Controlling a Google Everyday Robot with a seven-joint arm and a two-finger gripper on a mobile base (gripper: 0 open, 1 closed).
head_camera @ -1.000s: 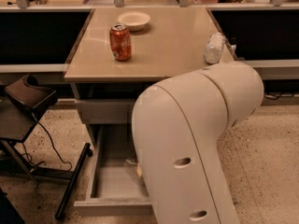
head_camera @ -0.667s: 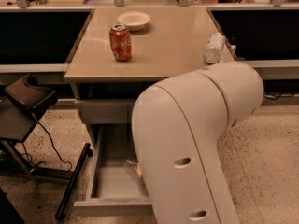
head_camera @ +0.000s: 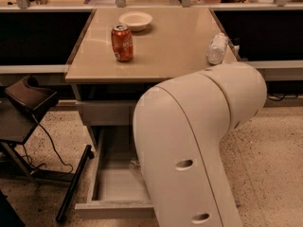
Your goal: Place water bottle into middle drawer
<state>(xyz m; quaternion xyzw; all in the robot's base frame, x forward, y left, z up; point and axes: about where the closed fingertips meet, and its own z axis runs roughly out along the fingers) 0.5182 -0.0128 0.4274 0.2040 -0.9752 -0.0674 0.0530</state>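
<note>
Nearest, lower centre to right: the white arm (head_camera: 189, 145), its bulky casing filling much of the frame, elbow at right centre, lower link running off the bottom edge.

Gripper: hidden behind that casing, somewhere low in the centre of the frame over the drawer. How it stands and what it holds or touches cannot be told.

Middle drawer (head_camera: 113, 209): pulled out at lower left-centre. Plain grey front panel nearest the bottom edge, flat grey bottom visible behind it. Its right part is covered by the arm.

Water bottle (head_camera: 135, 165): only a sliver of clear, glinting plastic shows at the arm's left edge, inside the drawer over its bottom. The rest is hidden, and contact with the gripper is not visible.

Above the open drawer: a closed grey drawer front (head_camera: 106, 112), just under the tabletop.

Left edge: black chair (head_camera: 26, 98) with a thin cable (head_camera: 52, 145) hanging from it, one dark leg slanting toward the drawer's left side. Speckled floor (head_camera: 270, 150) at right.

Middle distance: beige table (head_camera: 175, 56). Orange-red soda can (head_camera: 122, 42) upright, left of centre. Whitish bottle-like object (head_camera: 218, 48) lying at the right edge, just above the arm's elbow.

Farther: shallow white bowl (head_camera: 136, 20) just behind the can, apart from it.

Top of frame: a bench (head_camera: 151, 6) with metal uprights and blurred clutter.
</note>
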